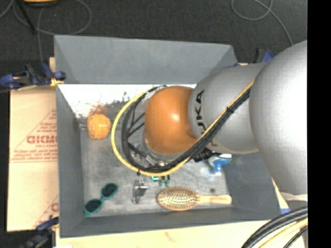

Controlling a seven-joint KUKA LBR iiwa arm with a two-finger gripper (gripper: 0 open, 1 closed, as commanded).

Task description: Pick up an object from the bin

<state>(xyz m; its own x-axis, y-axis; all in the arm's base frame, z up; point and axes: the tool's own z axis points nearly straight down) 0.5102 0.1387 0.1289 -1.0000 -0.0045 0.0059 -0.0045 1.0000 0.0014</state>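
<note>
Arm (269, 112): big silver link, closest to the lens, reaching in from the right over the bin (70, 154).
Orange cover (165, 119): on the wrist, above the middle of the bin floor, with looped cables (120, 149) around its left side.
End effector (153, 175): low in the bin, below the orange cover and toward the near wall. It is mostly hidden by the wrist, so I cannot tell whether it is wide or narrow, and I see nothing held in it.
Hairbrush (178, 199): pale wood, lying flat along the near wall, just on the camera side of the end effector and a little to the right.
Long axis: left to right, with the oval head at the left and the thin handle pointing right.
Grey piece (138, 190): small and metallic, kind unclear, just left of the brush head and just down-left of the end effector.
Sunglasses (101, 198): green, near-left corner, well apart.
Orange ball (98, 126): knobbly, at the far left, well apart.
Blue thing (220, 164): at the right, partly under the arm, kind unclear.
Key relation: the hairbrush and grey piece look like the closest candidates, and both lie toward the near wall from the end effector. A grip on the brush would probably need to close across its left-right axis, with little room against that wall.
Stage: by my reading, nothing is lifted yet.
</note>
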